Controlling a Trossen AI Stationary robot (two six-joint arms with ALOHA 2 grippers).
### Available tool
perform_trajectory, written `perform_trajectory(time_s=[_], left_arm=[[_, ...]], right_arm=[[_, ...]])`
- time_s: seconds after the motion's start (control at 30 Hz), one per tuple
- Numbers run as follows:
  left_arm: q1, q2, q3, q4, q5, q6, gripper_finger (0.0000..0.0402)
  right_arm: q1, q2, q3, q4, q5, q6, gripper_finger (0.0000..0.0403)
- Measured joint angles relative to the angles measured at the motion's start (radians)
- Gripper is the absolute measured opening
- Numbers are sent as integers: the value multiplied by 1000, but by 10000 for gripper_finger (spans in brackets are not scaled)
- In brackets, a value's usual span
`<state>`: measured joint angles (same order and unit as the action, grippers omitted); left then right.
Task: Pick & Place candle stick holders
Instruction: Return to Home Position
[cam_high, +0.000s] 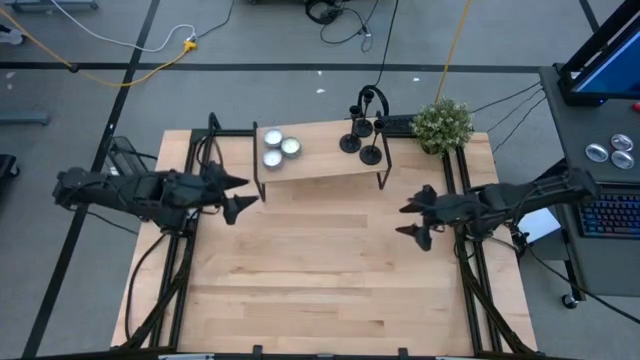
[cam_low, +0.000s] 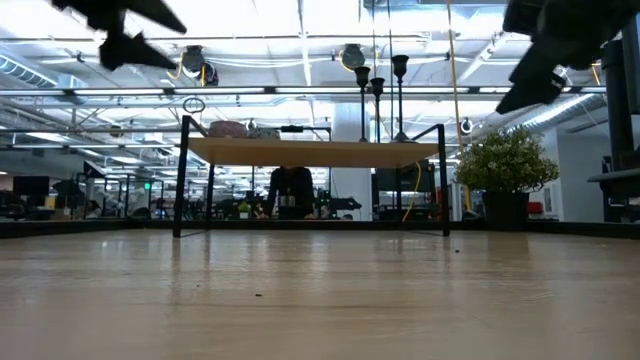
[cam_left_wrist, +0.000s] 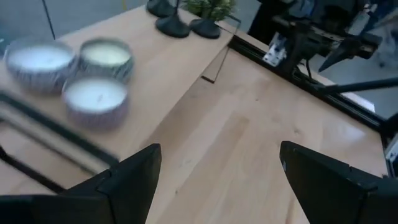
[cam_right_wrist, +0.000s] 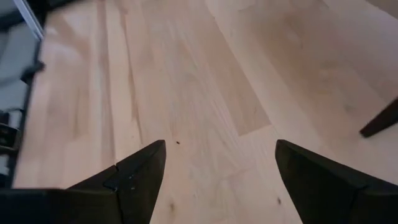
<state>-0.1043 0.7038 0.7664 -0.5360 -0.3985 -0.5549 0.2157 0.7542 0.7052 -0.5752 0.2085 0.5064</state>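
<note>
Three black candle stick holders (cam_high: 360, 140) upright, clustered at right end of shelf (cam_high: 320, 168), tealight candles (cam_high: 280, 148) at left end; left gripper (cam_high: 250, 192) and right gripper (cam_high: 400, 220) both spread wide, aloft over table (cam_high: 320, 280), either side.

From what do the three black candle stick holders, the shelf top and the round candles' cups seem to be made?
Candle stick holders: likely metal, matte black; stems very thin, no shine. Shelf top: pale wood, faint grain. Candle cups: probably thin metal, patterned sides, pale wax inside. Left gripper and right gripper hang open, off the shelf.
</note>
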Motion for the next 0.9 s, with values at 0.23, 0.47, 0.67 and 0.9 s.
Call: perform_trajectory(time_s=[0.23,0.47,0.67,0.9], left_arm=[[-40,-154,-233,44,-84,-130,335],[-42,-218,-364,56,-178,-226,335],[-42,-213,-392,36,-177,-247,335],[-42,-228,-392,119,-142,-199,335]], right_arm=[[0,-256,-128,7,0,65,293],[0,-435,-202,33,4,77,293],[0,-492,-235,0,1,152,293],[0,-521,-284,1,0,186,293]])
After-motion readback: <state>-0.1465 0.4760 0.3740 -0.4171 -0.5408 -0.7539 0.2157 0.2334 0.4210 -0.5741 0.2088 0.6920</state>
